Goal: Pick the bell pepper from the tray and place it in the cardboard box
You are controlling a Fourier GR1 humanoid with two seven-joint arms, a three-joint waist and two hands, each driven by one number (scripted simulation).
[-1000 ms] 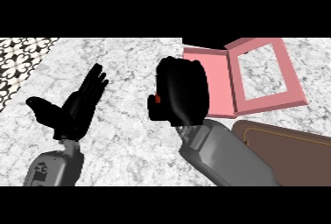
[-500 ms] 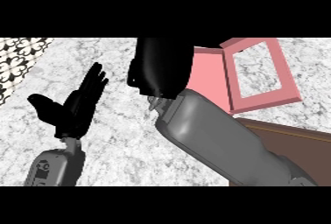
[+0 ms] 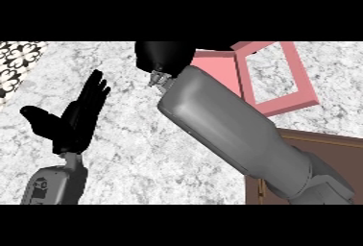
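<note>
My right hand (image 3: 164, 54) is a curled black fist at the top centre, over the counter just left of the pink cardboard box (image 3: 287, 103). The bell pepper does not show now; the curled fingers hide whatever they hold. The box lies open at the upper right, with a pink flap (image 3: 212, 72) spread towards the fist. My grey right forearm (image 3: 227, 129) runs diagonally up from the lower right and covers part of the brown tray (image 3: 322, 144). My left hand (image 3: 74, 120) rests open at the left, fingers up.
White marble counter (image 3: 142, 168) fills the middle and left. A black-and-white patterned surface (image 3: 18, 62) borders the counter at the far upper left. The tray's wooden rim sits at the lower right edge.
My right hand has risen and moved up and left, from in front of the box's flap to the top centre. A red sliver showed by its fingers one second ago. The left hand stayed still.
</note>
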